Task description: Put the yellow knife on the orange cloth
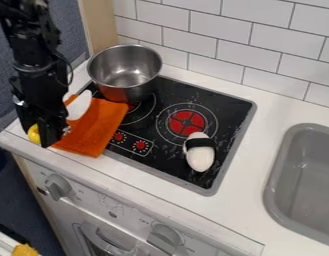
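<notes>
Main risk: orange cloth [96,129] bunching if my fingers [52,138] drag it. Next: what I take for the yellow knife [34,134] is beside them, at the cloth's left edge; poor grip could drop it off-cloth. Can't tell finger opening or hold. Around cloth: stove [227,107] right, pot [130,72] behind, blocking that side; white piece [78,106] upper left, the knife's blade.

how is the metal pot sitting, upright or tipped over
Upright: the metal pot stands on the stove with its open rim facing up.
</notes>
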Controlling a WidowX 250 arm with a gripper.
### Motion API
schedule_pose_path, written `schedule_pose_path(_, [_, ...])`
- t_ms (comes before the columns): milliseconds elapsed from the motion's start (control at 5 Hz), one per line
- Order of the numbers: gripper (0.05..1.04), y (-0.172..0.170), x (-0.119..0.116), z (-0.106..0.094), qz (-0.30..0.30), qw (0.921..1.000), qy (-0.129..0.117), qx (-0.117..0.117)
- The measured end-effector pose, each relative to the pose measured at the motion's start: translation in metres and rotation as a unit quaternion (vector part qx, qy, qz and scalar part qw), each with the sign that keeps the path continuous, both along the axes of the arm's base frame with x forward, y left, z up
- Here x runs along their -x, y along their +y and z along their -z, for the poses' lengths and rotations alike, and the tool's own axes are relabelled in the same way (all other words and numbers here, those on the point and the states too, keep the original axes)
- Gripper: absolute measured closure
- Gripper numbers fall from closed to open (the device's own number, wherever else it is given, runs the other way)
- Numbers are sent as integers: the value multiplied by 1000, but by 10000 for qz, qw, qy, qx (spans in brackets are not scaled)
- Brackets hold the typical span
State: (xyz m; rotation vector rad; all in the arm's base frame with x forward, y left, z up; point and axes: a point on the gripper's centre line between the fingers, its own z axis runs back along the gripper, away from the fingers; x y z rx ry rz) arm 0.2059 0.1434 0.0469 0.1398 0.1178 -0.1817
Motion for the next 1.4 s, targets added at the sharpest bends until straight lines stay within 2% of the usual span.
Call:
schedule_pose_path(200, [524,0,-1,3,-76,9998,163,-68])
schedule_pose_path(400, [524,0,-8,10,-5,9999,98,-72])
schedule_pose_path(600, [524,0,-18,13,197,9997,-139,-69])
schedule_pose_path(800, [451,0,-30,14,457,9974,-549,23])
schedule_pose_path(1000, [163,2,-28,18,268,9953,-885,291])
schedule_pose_path(1200, [77,-1,-30,3,238,9908,-1264,430])
schedule_pose_path(1400, [83,-5,-28,-24,334,9864,-1550,428])
